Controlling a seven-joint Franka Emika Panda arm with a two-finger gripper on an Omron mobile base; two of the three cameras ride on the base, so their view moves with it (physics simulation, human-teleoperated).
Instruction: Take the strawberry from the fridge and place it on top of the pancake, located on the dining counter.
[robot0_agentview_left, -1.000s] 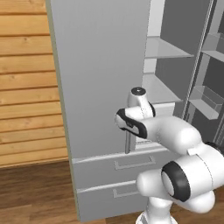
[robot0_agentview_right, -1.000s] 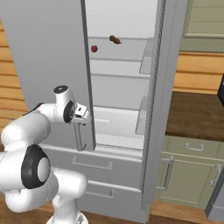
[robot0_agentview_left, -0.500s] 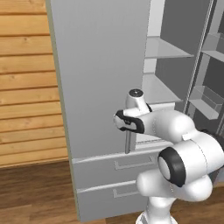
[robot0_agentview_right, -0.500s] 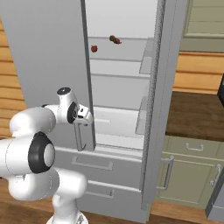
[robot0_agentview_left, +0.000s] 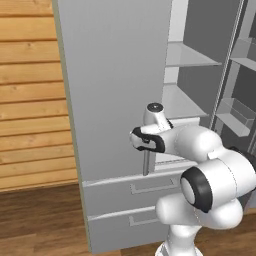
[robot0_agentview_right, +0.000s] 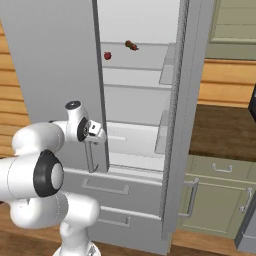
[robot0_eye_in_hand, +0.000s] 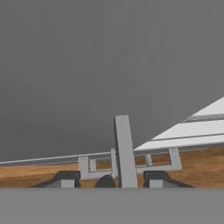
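Observation:
The fridge (robot0_agentview_right: 145, 100) stands with only the right door swung out. A tiny red strawberry (robot0_agentview_right: 107, 56) rests on an upper inner shelf, left of a dark red-brown strip of food (robot0_agentview_right: 131, 46). My gripper (robot0_eye_in_hand: 111, 179) is at the left door's vertical bar handle (robot0_eye_in_hand: 125, 151), and the bar stands between the two fingertips (robot0_eye_in_hand: 68, 177) with gaps on both sides. From the base, the gripper (robot0_agentview_left: 146, 145) (robot0_agentview_right: 95, 136) sits at the top of that handle, in front of the left door (robot0_agentview_left: 115, 85). The pancake and the dining counter are out of view.
Two lower fridge drawers (robot0_agentview_left: 135, 200) lie below the gripper. The open right door (robot0_agentview_right: 175, 150) with bins stands to the right. Beyond it is a dark wood-topped wall counter (robot0_agentview_right: 225, 132) on green cabinets (robot0_agentview_right: 215, 195). A wooden plank wall (robot0_agentview_left: 30, 100) is on the left.
The arm's elbow and shoulder have shifted slightly behind the hand. The gripper has stayed at the door handle, shifting only slightly.

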